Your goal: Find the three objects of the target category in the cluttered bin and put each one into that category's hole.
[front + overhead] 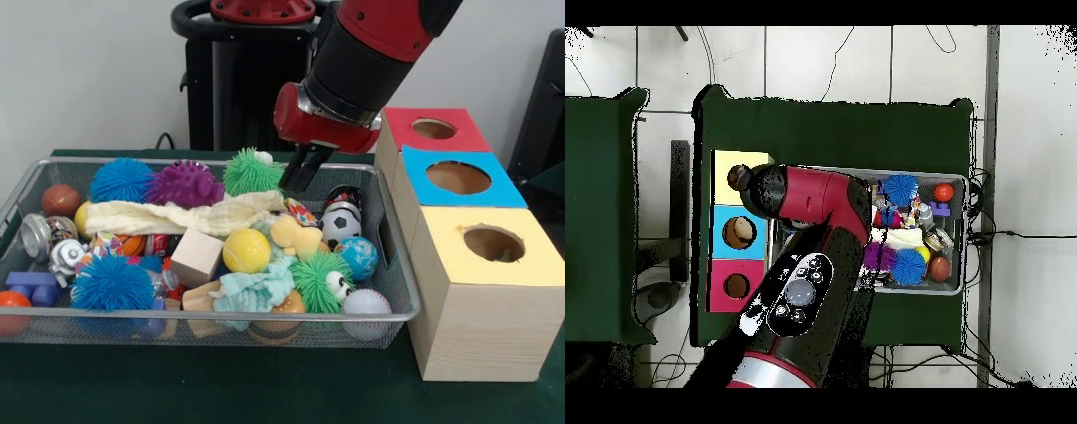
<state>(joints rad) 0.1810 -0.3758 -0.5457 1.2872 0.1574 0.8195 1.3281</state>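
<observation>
The hand (298, 179) hangs narrowly open and empty above the bin's (212, 315) pedestal-side rim; a dotted fabric piece (301, 212) lies just below it.

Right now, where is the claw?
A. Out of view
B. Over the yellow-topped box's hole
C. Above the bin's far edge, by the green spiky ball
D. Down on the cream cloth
C: in the front view the claw hangs over the bin at its far rim, just right of the green spiky ball.
</observation>
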